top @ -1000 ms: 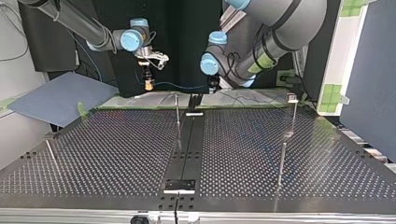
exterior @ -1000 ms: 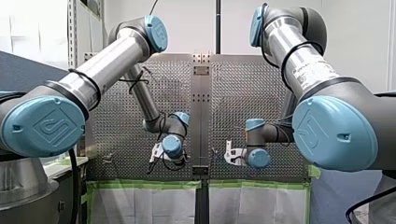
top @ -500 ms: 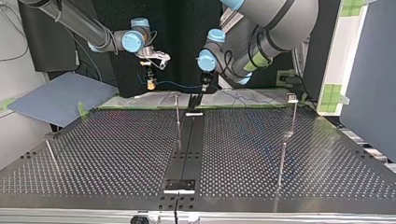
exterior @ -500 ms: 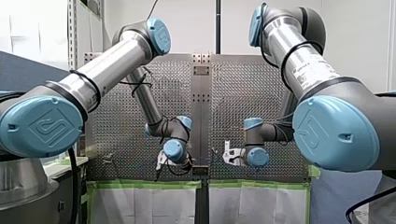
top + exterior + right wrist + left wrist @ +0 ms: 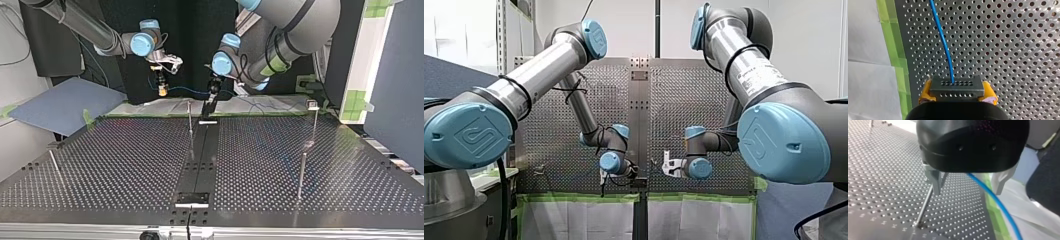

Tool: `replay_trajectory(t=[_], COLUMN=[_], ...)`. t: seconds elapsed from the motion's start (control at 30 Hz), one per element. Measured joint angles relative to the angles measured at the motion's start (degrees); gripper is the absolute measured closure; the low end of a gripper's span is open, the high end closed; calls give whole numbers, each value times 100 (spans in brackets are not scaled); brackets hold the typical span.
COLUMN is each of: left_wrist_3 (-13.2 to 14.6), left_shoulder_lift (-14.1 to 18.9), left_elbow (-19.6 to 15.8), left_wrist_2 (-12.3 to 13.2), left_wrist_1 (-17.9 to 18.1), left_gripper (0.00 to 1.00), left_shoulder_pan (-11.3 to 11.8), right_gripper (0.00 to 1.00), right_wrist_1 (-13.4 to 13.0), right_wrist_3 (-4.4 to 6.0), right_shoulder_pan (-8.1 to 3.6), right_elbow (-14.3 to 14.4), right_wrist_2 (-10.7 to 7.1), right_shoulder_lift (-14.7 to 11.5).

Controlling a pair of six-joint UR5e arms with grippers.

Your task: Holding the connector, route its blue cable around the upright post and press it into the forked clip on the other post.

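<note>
Since a second ago my left gripper (image 5: 213, 94) has swung from the top view's 1 o'clock toward 12, down to the blue cable (image 5: 187, 90), while my right gripper (image 5: 161, 87) has stayed at 11 o'clock. There its yellow pads (image 5: 925, 91) are clenched on the grey connector (image 5: 956, 87). The cable runs from it toward 3 o'clock, just above the upright post (image 5: 190, 120), and passes between my left gripper's metal fingers (image 5: 933, 181), which stand released, the cable touching neither finger. The forked clip (image 5: 313, 104) sits at 2 o'clock, well apart from both grippers
</note>
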Motion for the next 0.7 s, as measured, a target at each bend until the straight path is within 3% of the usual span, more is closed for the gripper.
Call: replay_trajectory(t=[0.13,0.37,0.7], left_wrist_3=[-211,-526,-488], left_shoulder_lift=[0,0,0], left_elbow=[-2,-4,-4], left_wrist_2=[-163,-484,-988], left_wrist_1=[138,73,8], left_gripper=[0,0,0], left_shoulder_pan=[-22,-122,-316], right_gripper=[100,100,100], right_wrist_1=[-2,55,113], right_wrist_3=[15,114,261], right_shoulder_pan=[-26,-128,-284], right_elbow=[-11,-23,-26], right_wrist_2=[-128,-461,-960], right_shoulder_lift=[0,0,3])
